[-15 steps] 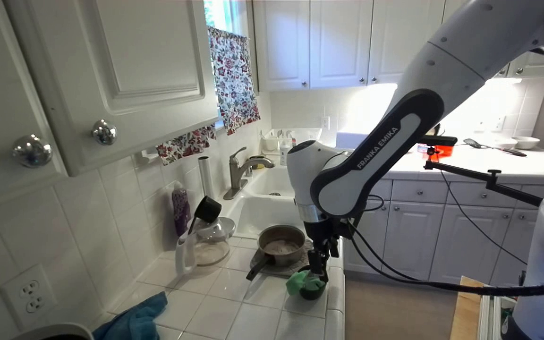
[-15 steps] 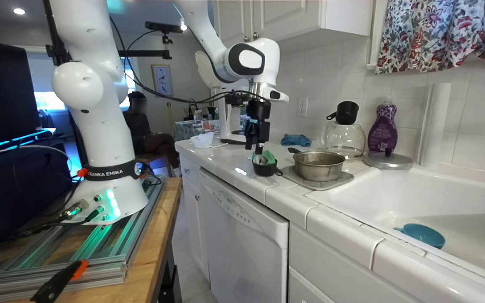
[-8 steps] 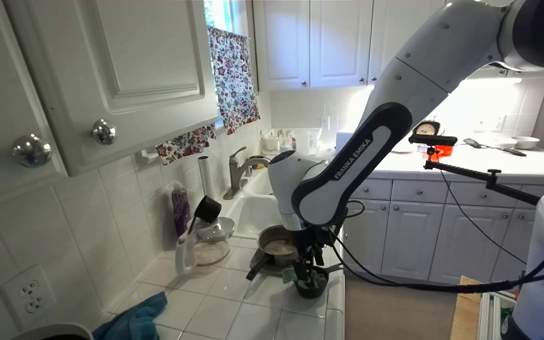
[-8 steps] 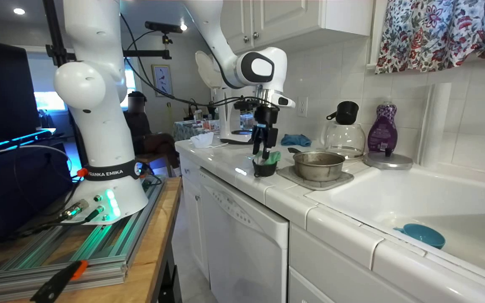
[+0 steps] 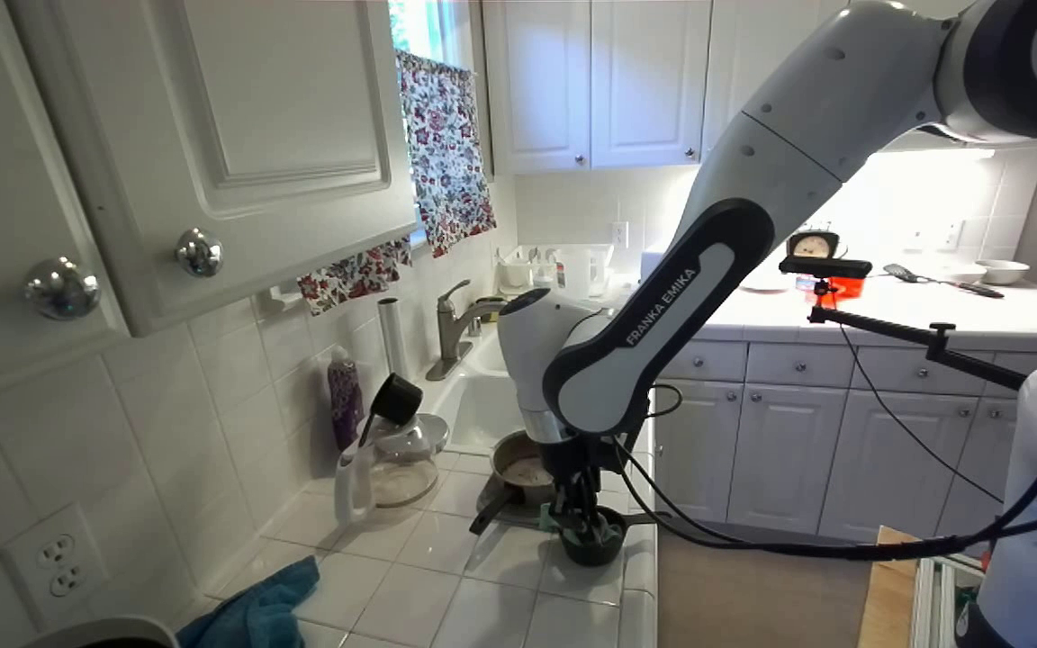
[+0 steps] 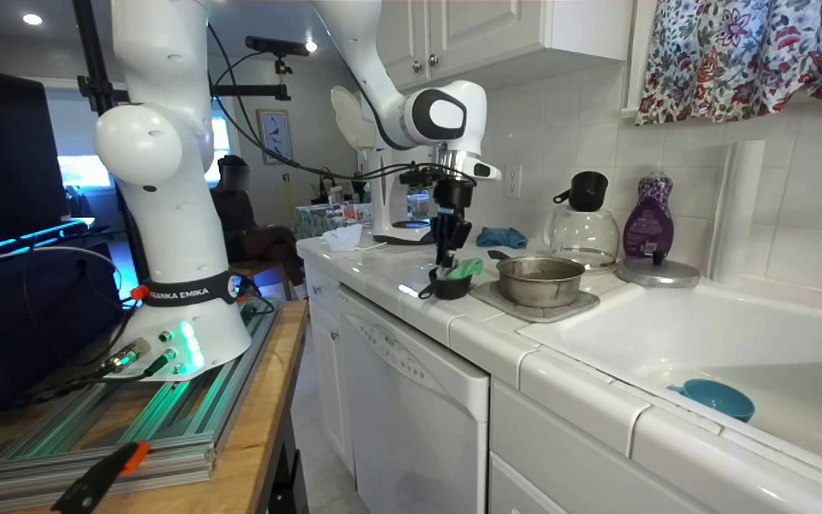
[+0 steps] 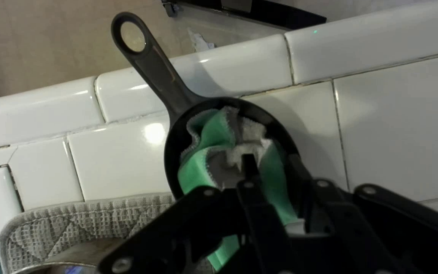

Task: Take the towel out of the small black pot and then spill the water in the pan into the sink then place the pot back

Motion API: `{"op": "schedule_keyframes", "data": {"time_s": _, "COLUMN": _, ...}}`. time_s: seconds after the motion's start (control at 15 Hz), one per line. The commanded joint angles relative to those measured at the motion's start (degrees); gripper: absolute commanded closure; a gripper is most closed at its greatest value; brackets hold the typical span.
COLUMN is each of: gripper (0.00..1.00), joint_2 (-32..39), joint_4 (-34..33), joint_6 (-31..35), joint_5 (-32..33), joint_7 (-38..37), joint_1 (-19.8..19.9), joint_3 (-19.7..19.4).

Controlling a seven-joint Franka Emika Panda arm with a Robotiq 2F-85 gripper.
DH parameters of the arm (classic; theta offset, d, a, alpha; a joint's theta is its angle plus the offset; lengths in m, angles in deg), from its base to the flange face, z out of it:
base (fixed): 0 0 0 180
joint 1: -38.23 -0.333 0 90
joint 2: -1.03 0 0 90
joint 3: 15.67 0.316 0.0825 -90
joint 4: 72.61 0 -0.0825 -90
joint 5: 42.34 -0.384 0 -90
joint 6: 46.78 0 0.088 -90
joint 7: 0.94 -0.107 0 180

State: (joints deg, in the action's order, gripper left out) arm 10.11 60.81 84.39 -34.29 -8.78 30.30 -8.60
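Green and grey cloth towel: bunched inside the small round black pot, one flap over its rim.
Pot: upright on the white tiled worktop near the front edge, handle jutting over that edge.
Black fingers: reaching down to the towel, slightly apart with towel between them; cannot tell whether they clamp it.
Dull metal pan: on a grey quilted pad beside the pot, near the worktop's edge at the white sink.

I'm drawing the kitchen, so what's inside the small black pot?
A crumpled green towel, partly sticking out. Anything under it in the pot is hidden by the towel and gripper.
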Motion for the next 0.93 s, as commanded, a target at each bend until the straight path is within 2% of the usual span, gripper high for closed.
{"op": "schedule_keyframes", "data": {"time_s": 0.0, "gripper": 1.0, "joint_2": 0.56, "joint_4": -1.22, "joint_6": -1.02, "joint_5": 0.91, "joint_7": -0.4, "joint_1": -0.38, "joint_3": -0.44}}
{"op": "schedule_keyframes", "data": {"time_s": 0.27, "gripper": 0.99, "joint_2": -0.89, "joint_4": -0.49, "joint_6": -2.24, "joint_5": -0.24, "joint_7": 0.46, "joint_1": -0.02, "joint_3": -0.63}}
{"op": "schedule_keyframes", "data": {"time_s": 0.47, "gripper": 0.99, "joint_2": -7.77, "joint_4": 1.56, "joint_6": -7.52, "joint_5": -1.5, "joint_7": 3.11, "joint_1": -0.74, "joint_3": 0.83}}
{"op": "schedule_keyframes", "data": {"time_s": 0.87, "gripper": 0.99, "joint_2": -21.37, "joint_4": 0.17, "joint_6": -16.42, "joint_5": 4.87, "joint_7": 3.58, "joint_1": -4.02, "joint_3": 5.34}}
